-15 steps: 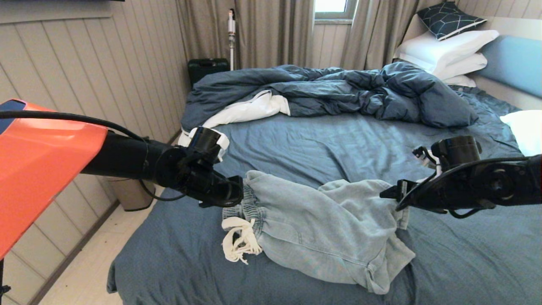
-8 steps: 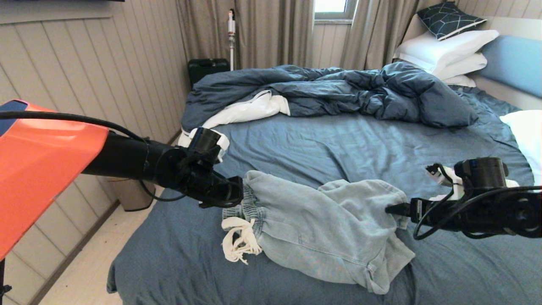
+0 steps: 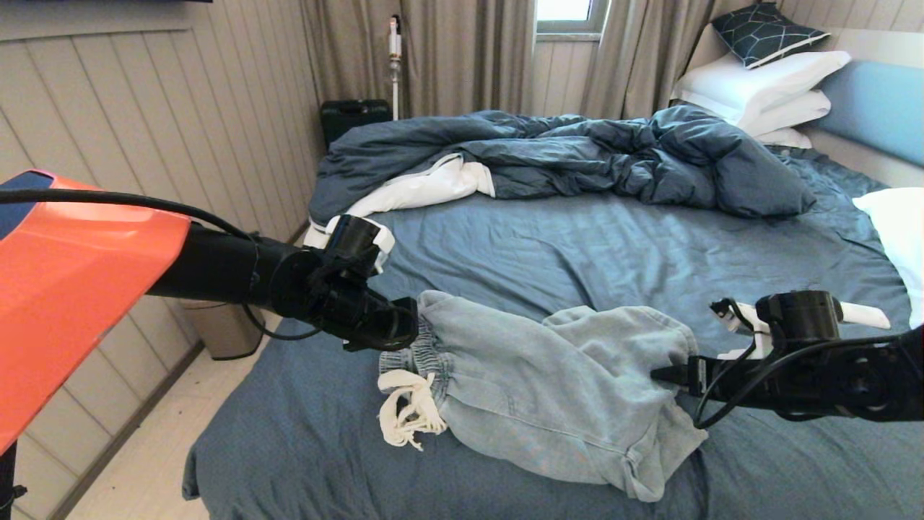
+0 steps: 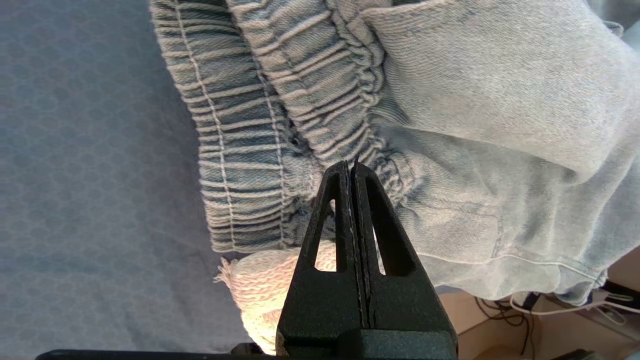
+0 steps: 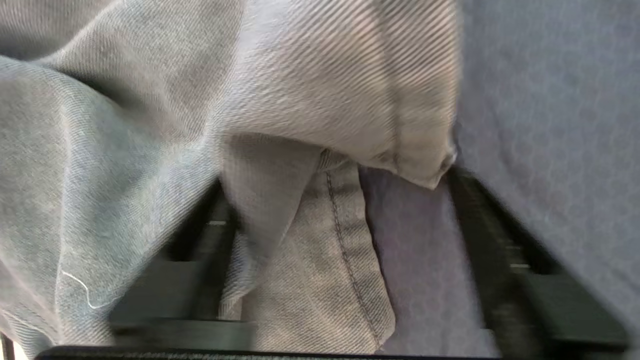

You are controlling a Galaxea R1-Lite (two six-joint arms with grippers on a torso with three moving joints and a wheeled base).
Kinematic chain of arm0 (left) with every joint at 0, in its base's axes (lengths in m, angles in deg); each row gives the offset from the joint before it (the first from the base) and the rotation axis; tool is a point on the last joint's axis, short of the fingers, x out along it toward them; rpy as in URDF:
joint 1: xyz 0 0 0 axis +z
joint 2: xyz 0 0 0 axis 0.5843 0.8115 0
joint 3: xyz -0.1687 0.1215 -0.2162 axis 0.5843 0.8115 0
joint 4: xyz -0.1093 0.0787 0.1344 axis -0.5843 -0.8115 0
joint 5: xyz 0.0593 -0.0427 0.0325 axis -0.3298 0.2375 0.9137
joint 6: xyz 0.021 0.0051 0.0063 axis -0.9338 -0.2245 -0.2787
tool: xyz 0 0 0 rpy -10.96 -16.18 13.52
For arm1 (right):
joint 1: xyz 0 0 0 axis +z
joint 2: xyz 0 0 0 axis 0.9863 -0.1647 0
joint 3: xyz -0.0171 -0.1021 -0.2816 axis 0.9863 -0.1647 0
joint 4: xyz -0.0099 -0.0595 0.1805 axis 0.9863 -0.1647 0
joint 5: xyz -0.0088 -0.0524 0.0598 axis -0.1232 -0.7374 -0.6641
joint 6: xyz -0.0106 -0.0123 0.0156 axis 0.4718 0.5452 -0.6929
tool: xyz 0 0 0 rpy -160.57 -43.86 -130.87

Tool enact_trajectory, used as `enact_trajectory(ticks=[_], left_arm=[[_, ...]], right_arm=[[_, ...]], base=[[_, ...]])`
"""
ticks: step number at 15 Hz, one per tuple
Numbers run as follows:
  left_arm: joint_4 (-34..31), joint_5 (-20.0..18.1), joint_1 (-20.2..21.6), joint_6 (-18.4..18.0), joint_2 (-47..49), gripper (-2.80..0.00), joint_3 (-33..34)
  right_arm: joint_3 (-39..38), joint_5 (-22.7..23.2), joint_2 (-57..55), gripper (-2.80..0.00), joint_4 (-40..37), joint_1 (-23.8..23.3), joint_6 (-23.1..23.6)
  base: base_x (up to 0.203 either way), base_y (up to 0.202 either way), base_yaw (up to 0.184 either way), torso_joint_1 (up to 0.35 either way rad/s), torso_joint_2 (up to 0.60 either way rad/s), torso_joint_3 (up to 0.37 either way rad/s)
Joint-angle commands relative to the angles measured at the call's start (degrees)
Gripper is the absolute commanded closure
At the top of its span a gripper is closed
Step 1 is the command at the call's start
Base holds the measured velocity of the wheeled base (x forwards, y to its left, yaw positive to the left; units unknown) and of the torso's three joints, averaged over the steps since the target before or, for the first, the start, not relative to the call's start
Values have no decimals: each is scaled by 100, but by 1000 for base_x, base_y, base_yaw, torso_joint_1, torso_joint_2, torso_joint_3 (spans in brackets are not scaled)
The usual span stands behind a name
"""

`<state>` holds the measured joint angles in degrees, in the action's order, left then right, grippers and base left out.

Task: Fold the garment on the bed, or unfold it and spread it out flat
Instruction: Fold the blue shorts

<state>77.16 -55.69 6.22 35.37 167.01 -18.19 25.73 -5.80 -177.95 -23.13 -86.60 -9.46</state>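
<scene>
The garment (image 3: pixel 548 390), pale blue denim-look shorts, lies crumpled across the near part of the bed (image 3: pixel 577 253), waistband to the left and legs to the right. Its white frayed drawstring (image 3: pixel 404 415) hangs at the waist. My left gripper (image 3: pixel 413 325) is at the raised upper corner of the waistband. In the left wrist view this gripper (image 4: pixel 350 167) is shut, its tips pinching the gathered fabric (image 4: pixel 500 90). My right gripper (image 3: pixel 660 374) is low at the leg's hem. It is open (image 5: pixel 340 200), its fingers wide apart with hem fabric (image 5: pixel 325 100) between them.
A rumpled dark blue duvet (image 3: pixel 577 152) with white lining lies across the far half of the bed. White pillows (image 3: pixel 765 79) are stacked by the blue headboard (image 3: pixel 877 101), and another pillow (image 3: pixel 899 220) is at the right edge. A bin (image 3: pixel 220 328) stands on the floor at left.
My right arm has dropped and come forward, bringing its open fingers down around the leg hem. The left arm and the waistband have barely moved.
</scene>
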Motion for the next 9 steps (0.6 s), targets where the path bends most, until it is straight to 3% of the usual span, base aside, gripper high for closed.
enact_trajectory(ticks=[1,9], left_arm=[[0,-7,-1,17,14,0,19],[1,-24,-8,55,200,0,-137]], right_arm=[[-132,9,39,0,10,9,-1],[-561,257,889,0,-43,9,-4]], base=[[0,0,0,0,0,0],[0,0,0,0,0,0]])
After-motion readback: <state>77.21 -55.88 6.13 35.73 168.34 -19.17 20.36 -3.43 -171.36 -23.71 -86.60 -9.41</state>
